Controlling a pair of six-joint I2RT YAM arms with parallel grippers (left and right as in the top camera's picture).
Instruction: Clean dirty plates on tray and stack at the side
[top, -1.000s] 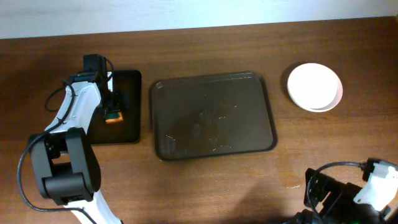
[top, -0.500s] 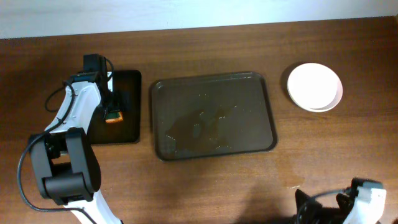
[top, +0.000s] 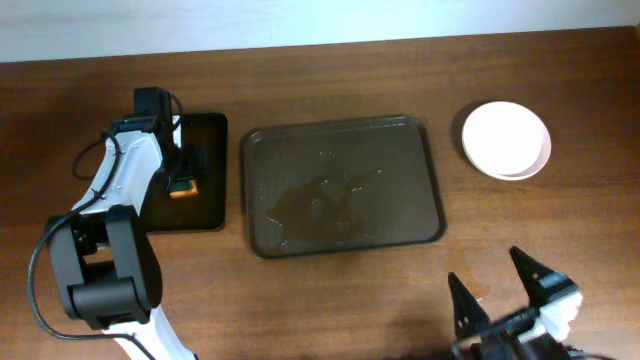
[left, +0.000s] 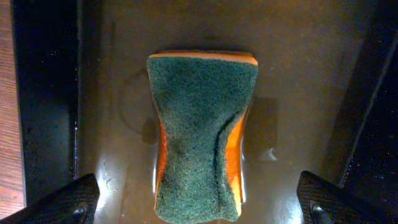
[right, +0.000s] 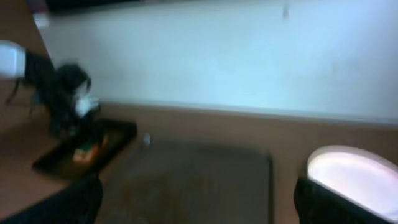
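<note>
A brown tray (top: 341, 184) with wet smears lies mid-table, with no plate on it; it also shows blurred in the right wrist view (right: 193, 180). White plates (top: 506, 139) are stacked at the far right, also in the right wrist view (right: 357, 177). A green and orange sponge (left: 202, 134) lies in a black dish (top: 200, 180). My left gripper (left: 199, 202) is open just above the sponge. My right gripper (top: 510, 290) is open and empty at the front edge, fingers pointing toward the tray.
The wooden table (top: 330, 80) runs to a pale wall at the back. The left arm (top: 120, 190) reaches along the left side. The right arm's gripper and cable sit at the bottom right.
The right arm has swung at the front edge, so its open fingers now point toward the tray. The left arm, sponge, tray and plates have not moved.
</note>
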